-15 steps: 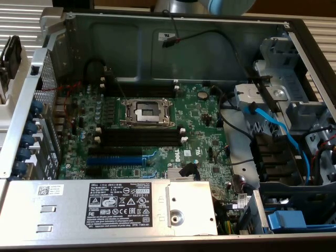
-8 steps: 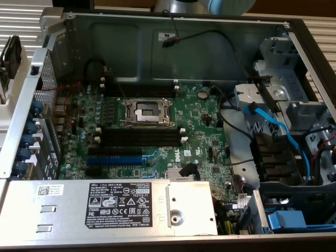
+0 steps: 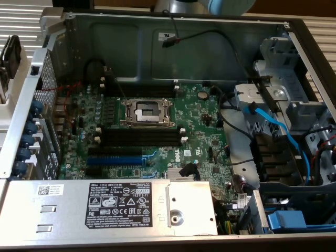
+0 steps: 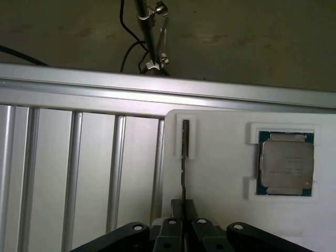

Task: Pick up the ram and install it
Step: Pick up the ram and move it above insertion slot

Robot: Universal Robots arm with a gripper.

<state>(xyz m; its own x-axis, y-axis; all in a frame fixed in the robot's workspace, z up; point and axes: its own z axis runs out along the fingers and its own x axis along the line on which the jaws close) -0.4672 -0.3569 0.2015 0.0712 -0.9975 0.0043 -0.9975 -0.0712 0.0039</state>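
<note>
Gripper pinching ram, edge-on in white tray slot near CPU. Probably light, stiff, fragile; best held by long edges, off contacts.

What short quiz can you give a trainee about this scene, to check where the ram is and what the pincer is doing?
1. True or false: the ram is already seated in the black memory slots of the motherboard.
2. Choose one: what lies in the white tray beside the ram? A) a processor chip B) a cooling fan C) a screwdriver
3. Short answer: what is the pincer closed on?

Key:
1. False. The slots are empty, and the ram stands on its edge in the white tray.
2. A.
3. The ram. The fingers sit tight on both sides of its thin edge.
</note>
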